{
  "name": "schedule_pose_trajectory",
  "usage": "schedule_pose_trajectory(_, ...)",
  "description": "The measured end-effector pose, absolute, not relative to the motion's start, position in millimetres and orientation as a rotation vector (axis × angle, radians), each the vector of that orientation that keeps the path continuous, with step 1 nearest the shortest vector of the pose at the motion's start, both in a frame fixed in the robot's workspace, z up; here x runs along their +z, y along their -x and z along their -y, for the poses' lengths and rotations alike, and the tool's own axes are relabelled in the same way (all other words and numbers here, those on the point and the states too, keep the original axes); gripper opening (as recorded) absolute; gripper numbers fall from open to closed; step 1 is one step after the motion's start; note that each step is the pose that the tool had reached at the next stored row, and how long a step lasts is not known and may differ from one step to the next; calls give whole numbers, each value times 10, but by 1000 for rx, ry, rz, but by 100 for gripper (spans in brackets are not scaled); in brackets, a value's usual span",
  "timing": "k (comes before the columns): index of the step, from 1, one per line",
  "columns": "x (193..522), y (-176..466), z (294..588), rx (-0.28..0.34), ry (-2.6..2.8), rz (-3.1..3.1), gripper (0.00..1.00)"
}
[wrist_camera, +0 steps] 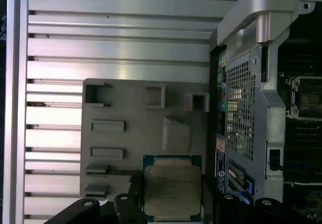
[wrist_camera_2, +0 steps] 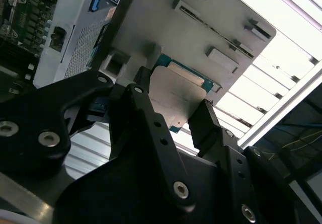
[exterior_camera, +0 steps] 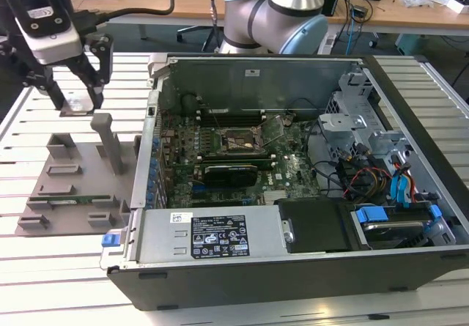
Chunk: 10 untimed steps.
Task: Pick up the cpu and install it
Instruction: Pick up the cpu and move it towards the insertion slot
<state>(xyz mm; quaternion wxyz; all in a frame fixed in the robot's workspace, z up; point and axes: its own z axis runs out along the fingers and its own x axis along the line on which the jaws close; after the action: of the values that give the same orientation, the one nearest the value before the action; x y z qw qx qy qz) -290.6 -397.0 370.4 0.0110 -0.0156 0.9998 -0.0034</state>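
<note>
Between my two black fingers point(wrist_camera_2: 204, 121) sits the cpu point(wrist_camera_2: 176, 95). It is a small flat square with a dull silvery-grey metal plate on top and a thin blue-green board rim around it. In the first wrist view the cpu point(wrist_camera: 172, 191) shows faint print on its brushed plate. My hand point(wrist_camera_2: 173, 105) is closed on it, one pad against each opposite edge, so the jaws stand only as far apart as the chip is wide.

In the exterior view the cpu point(exterior_camera: 76, 108) hangs flat, lifted clear above the far part of a matte grey moulded tray point(exterior_camera: 73, 172). The tray carries raised blocks, slots and one upright post point(exterior_camera: 110, 143). It lies on a tabletop point(exterior_camera: 44, 245) of ribbed pale metal slats.

My hand point(exterior_camera: 75, 99) points straight down with its linkages splayed in a narrow V. It hangs at the exterior view's left, just beside the open computer case point(exterior_camera: 293, 267). Inside the case lies a green motherboard point(exterior_camera: 286, 172) with a black rectangular socket frame point(exterior_camera: 234, 141), well apart from the chip. My arm's silver and pale blue joint point(exterior_camera: 278, 4) rises behind the case.
</note>
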Motion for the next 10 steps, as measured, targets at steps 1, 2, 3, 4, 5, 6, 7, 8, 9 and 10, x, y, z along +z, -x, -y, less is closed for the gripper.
schedule_pose_trajectory(1,3704,2864,3970,-11,49,-3119,55)
schedule_pose_trajectory(2,3704,2832,3969,-11,49,-3119,55)
schedule_pose_trajectory(3,3705,2801,3969,-11,49,-3119,55)
schedule_pose_trajectory(4,3705,2768,3969,-11,49,-3119,55)
schedule_pose_trajectory(5,3705,2737,3968,-11,49,-3120,55)
schedule_pose_trajectory(6,3704,2705,3968,-11,49,-3120,55)
schedule_pose_trajectory(7,3704,2675,3967,-11,49,-3120,55)
schedule_pose_trajectory(8,3704,2638,3967,-11,49,-3120,55)
schedule_pose_trajectory(9,3704,2608,3967,-11,49,-3120,55)
schedule_pose_trajectory(10,3705,2562,3966,-11,49,-3120,55)
